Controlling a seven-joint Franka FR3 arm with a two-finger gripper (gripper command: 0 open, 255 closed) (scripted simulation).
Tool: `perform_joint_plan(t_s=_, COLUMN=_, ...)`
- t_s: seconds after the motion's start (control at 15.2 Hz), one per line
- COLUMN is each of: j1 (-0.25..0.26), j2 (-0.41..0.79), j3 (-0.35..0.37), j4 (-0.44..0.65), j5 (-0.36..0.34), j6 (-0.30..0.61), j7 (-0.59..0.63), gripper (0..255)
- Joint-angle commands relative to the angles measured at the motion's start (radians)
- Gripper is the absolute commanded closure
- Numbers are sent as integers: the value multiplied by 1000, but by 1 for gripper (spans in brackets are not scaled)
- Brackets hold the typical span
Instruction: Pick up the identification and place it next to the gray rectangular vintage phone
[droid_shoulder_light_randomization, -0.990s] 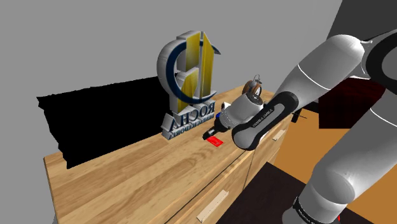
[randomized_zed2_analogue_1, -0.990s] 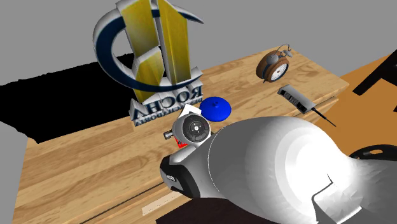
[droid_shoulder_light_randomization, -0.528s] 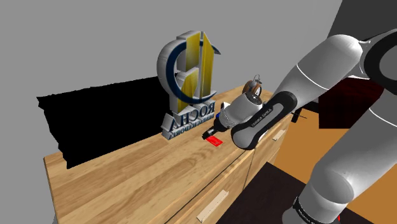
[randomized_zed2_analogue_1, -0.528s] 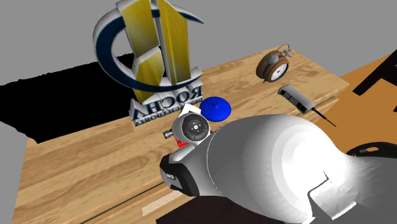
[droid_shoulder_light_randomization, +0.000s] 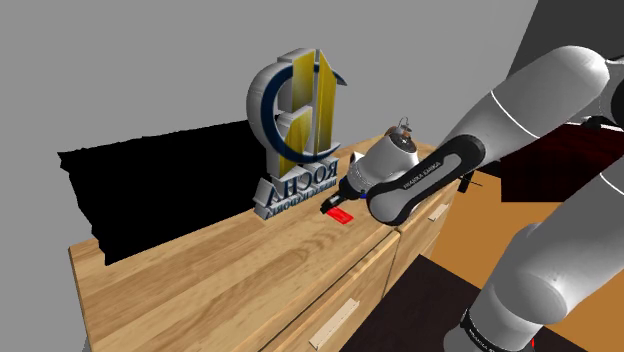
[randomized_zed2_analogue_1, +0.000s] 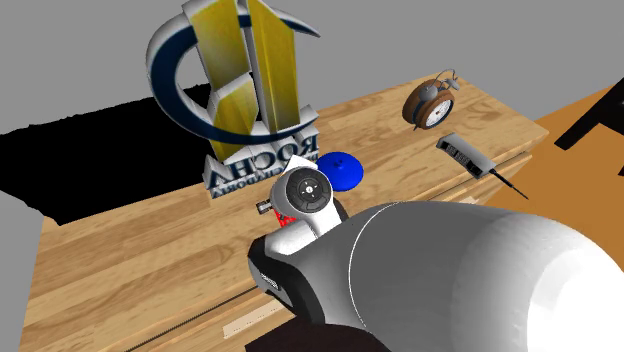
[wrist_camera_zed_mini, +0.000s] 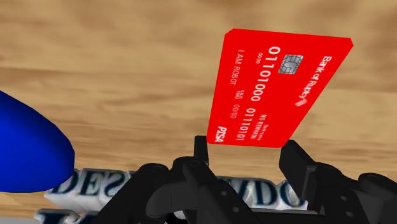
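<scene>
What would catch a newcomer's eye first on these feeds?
The tall blue-and-gold logo sculpture at the back of the wooden cabinet dominates both exterior views. In the wrist view, a bright red card stands out against the wood, clasped by its near edge in the black pincer.

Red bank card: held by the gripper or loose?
Held: in the wrist view the gripper clasps the red bank card at its near end. Off the wooden top or not: cannot tell.
</scene>
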Motion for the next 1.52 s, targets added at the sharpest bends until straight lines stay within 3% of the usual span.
perform_joint_plan(t_s=0.0, j1=11, j2=-28, j3=-10, j4=5, j5=5, j6=-34, j7=-4, gripper=255)
perform_joint_plan(t_s=0.86, j1=40, j2=-194, j3=-39, j4=73, j5=23, j6=-269, j7=-21, gripper=255)
perform_joint_plan(t_s=1.45, j1=90, j2=-199, j3=-372, j4=89, j5=76, j6=-292, j7=-360, gripper=255)
